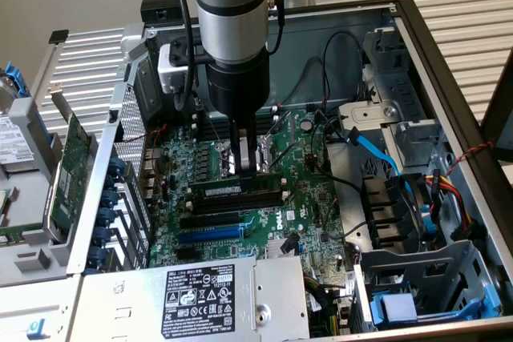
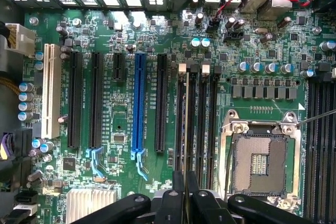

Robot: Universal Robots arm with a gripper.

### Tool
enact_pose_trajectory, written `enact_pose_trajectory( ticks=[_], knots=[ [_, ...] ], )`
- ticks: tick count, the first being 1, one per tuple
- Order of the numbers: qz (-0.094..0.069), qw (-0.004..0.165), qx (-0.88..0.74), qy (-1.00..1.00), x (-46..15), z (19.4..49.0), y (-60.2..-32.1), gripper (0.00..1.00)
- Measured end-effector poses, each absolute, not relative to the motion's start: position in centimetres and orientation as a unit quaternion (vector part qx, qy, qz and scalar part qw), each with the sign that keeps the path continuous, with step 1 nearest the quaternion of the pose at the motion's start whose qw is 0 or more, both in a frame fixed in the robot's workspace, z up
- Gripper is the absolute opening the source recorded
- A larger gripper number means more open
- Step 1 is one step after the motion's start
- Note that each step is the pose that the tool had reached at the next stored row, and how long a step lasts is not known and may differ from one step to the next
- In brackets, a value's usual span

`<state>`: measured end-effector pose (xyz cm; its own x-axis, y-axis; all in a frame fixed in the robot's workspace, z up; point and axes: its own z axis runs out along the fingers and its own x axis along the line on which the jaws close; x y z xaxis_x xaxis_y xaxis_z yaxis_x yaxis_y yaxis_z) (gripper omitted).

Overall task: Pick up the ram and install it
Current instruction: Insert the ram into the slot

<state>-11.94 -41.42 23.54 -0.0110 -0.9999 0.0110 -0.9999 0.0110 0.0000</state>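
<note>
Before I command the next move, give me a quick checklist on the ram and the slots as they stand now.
1. Grip: fingers closed on the ram: ok.
2. Ram upright, seen edge-on in the wrist view: ok.
3. Ram runs parallel to the memory slots: ok.
4. Ram pressed fully down into a slot: cannot tell.
5. White end clips latched onto the ram: cannot tell.
6. Blue cable apart from the ram, toward the exterior view's right: ok.
</note>
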Motion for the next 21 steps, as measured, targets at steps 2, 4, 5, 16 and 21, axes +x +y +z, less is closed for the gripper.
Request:
enact_pose_trajectory(
  ticks=[2, 4, 5, 16, 21],
  knots=[
    [0.004, 0.004, 0.703, -0.711, -11.93, 23.54, -41.47, 0.13],
    [0.004, 0.004, 0.703, -0.711, -11.93, 23.53, -41.47, 0.13],
    [0.004, 0.004, 0.703, -0.711, -11.92, 23.53, -41.47, 0.13],
    [0.004, 0.004, 0.703, -0.711, -11.81, 23.49, -41.60, 0.13],
    [0.004, 0.004, 0.703, -0.711, -11.80, 23.40, -41.59, 0.13]
  ],
)
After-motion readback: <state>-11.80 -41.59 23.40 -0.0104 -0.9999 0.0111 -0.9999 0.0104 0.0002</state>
